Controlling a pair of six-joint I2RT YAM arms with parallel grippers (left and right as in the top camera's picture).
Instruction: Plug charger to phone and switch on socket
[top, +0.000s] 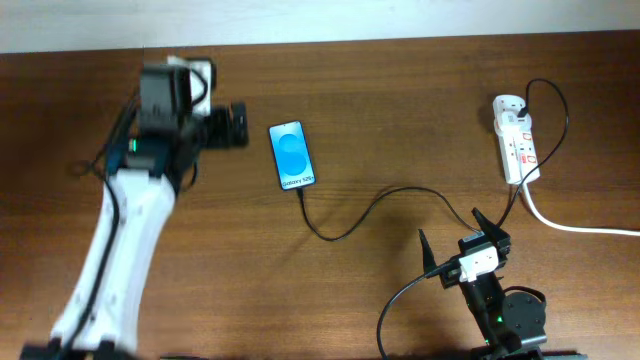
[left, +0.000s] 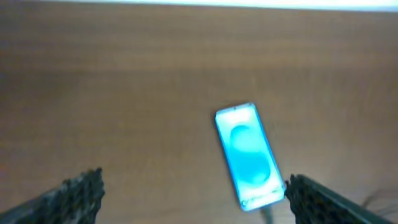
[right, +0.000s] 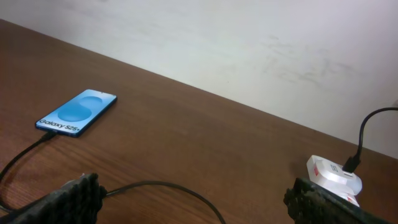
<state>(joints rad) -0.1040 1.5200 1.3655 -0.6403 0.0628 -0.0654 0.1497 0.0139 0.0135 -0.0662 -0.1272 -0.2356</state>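
Observation:
The phone (top: 292, 155) lies face up on the wooden table, screen lit light blue. It also shows in the left wrist view (left: 249, 155) and the right wrist view (right: 77, 112). The charger cable (top: 370, 212) runs from the phone's near end across the table to a black plug in the white socket (top: 516, 138), also in the right wrist view (right: 333, 175). The plug tip sits at the phone's bottom edge. My left gripper (top: 238, 125) is open and empty, just left of the phone. My right gripper (top: 448, 235) is open and empty, near the table's front, over the cable.
A thick white cord (top: 580, 226) leads from the socket off the right edge. The left arm's white body (top: 120, 250) crosses the left side of the table. A pale wall (right: 249, 43) stands behind the table's far edge.

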